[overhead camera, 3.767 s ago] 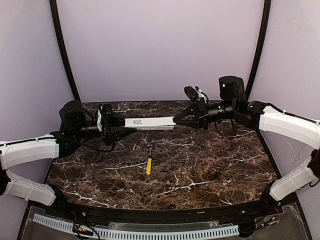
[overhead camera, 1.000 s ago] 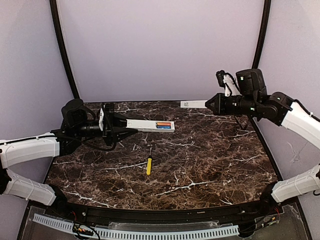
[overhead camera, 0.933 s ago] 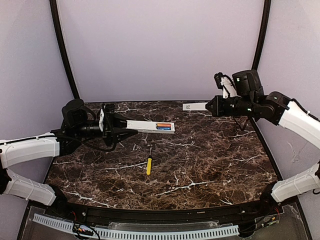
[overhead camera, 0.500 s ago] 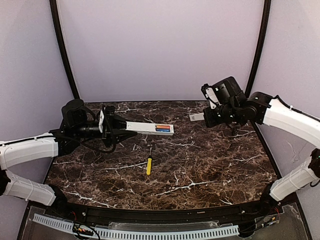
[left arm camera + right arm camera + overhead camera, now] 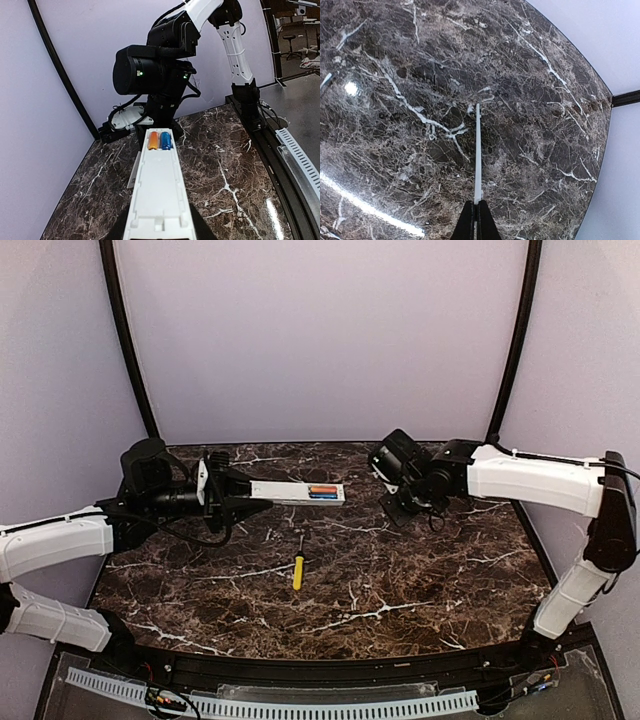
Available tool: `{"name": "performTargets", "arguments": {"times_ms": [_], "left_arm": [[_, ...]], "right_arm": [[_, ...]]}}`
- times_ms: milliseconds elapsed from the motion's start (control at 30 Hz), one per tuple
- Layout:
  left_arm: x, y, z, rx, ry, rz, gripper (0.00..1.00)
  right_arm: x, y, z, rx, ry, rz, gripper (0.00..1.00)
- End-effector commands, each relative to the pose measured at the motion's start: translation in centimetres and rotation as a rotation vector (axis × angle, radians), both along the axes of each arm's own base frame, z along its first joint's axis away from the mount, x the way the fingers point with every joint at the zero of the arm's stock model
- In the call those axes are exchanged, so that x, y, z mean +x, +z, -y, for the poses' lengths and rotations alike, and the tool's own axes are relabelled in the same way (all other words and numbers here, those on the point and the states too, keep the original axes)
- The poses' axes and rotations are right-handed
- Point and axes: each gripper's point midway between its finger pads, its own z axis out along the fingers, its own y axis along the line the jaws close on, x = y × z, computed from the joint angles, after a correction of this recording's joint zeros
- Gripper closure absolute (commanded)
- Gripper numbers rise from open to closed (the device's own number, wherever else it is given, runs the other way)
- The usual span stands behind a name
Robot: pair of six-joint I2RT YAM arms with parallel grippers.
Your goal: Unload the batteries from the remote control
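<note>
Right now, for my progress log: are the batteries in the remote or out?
In. The orange and blue batteries lie side by side in the uncovered compartment of the remote.

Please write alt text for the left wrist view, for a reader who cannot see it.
A white remote control stretches away from the camera with its back open, an orange battery and a blue battery side by side at its far end. Behind it is the black wrist of the right arm, over a dark marble table.

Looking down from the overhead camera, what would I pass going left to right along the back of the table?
The left gripper → remote control → batteries in its right end → right gripper, pinching the back cover.
</note>
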Motion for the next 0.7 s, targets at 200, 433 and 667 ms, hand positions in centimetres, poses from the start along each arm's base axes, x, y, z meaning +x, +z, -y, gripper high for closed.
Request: {"name": "performTargets", "arguments": {"times_ms": [200,433,667], "left_arm": [[-0.2,1.9,-0.2,-0.025,0.008,0.054,1.0],[-0.3,1.9,-0.2,-0.025,0.009,0.057,1.0],[-0.3,1.9,-0.2,-0.025,0.009,0.057,1.0]], "right_arm": [[-1.3,-1.8,-0.9,-0.058,0.038,-0.075,1.0],[-2.8,-3.3,-1.8,-0.021,0.097,-0.168,0.96],[-3.7,-2.7,-2.7,0.044,0.124,-0.204,0.87]]}}
